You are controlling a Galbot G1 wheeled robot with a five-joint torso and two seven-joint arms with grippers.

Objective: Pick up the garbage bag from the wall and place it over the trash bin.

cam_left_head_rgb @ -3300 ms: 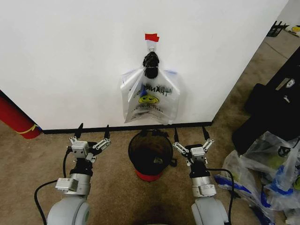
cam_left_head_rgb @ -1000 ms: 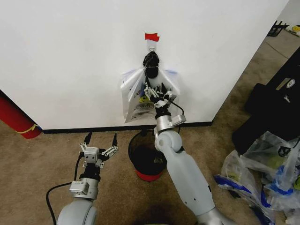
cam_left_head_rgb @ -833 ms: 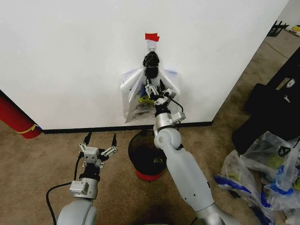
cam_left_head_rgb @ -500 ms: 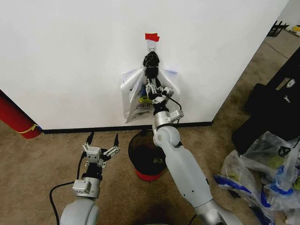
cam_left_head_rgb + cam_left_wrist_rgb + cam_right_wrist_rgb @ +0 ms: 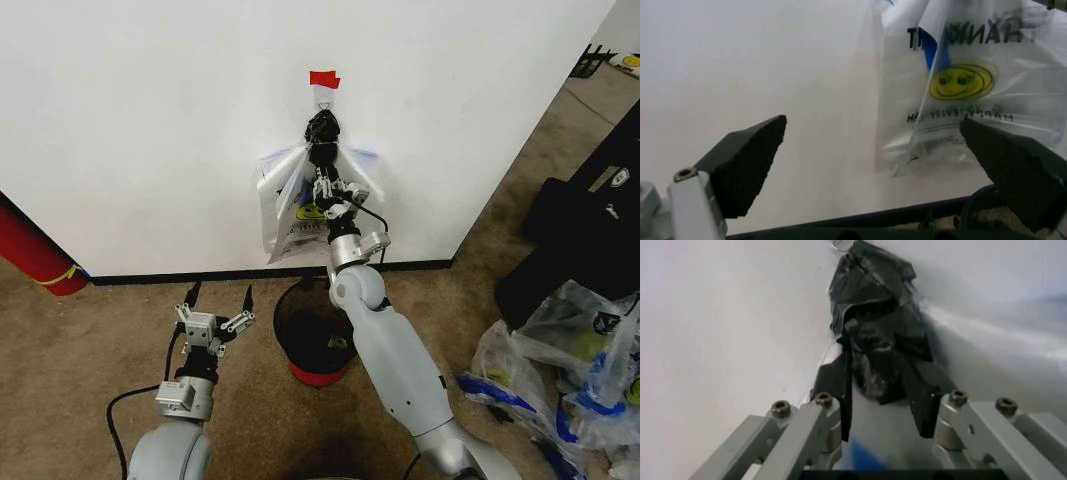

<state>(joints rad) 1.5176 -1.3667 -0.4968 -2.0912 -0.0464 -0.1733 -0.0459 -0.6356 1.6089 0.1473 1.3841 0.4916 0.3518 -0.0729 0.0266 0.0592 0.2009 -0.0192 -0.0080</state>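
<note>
- The garbage bag [image 5: 318, 205] hung on the wall [image 5: 150, 120] hook, right above the trash bin [image 5: 318, 335].
- Right gripper [image 5: 881, 390] had its jaws apart around the black knot [image 5: 877, 330], probably to lift it off.
- Left gripper [image 5: 215, 312] sat low, jaws wide.

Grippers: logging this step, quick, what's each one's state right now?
Left gripper: open, holding nothing, low beside the trash bin.
Right gripper: open, fingers straddling the black knot of the garbage bag, not yet clamped.

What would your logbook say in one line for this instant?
right end effector: open, raised, straddling black bundle under wall hook | left end effector: open, low, beside trash bin
</note>
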